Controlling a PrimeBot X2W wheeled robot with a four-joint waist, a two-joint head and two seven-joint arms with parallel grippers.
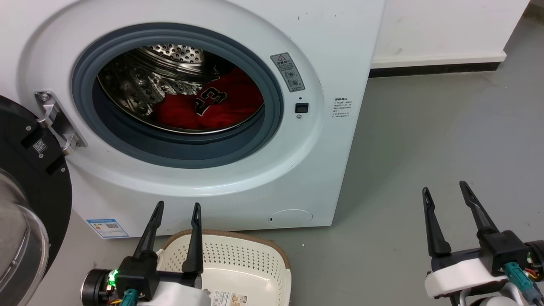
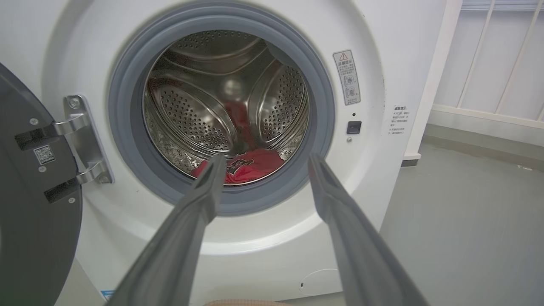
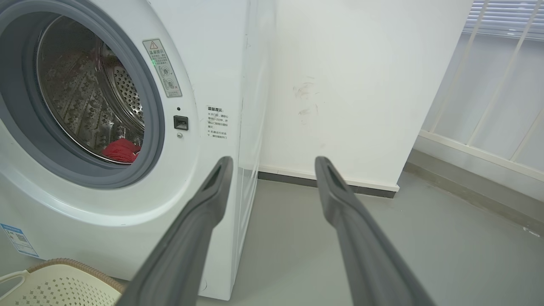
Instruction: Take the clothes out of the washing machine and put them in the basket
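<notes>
The white washing machine (image 1: 340,51) stands with its door swung open and its grey-ringed opening facing me. Red clothes (image 1: 212,104) lie at the bottom of the steel drum, a jersey with black numerals on top; they also show as clothes (image 2: 250,165) and clothes (image 3: 121,151) in the wrist views. The cream basket (image 1: 238,259) sits on the floor just in front of the machine. My left gripper (image 1: 177,207) is open and empty above the basket's far left corner. Off to the right, over bare floor, my right gripper (image 1: 445,189) is open and empty too.
The black-rimmed glass door (image 1: 25,204) hangs open at the far left on its metal hinge (image 1: 55,121). Grey floor (image 1: 425,140) stretches right of the machine to a white wall with a dark skirting (image 1: 433,68). White railings (image 3: 501,85) stand further right.
</notes>
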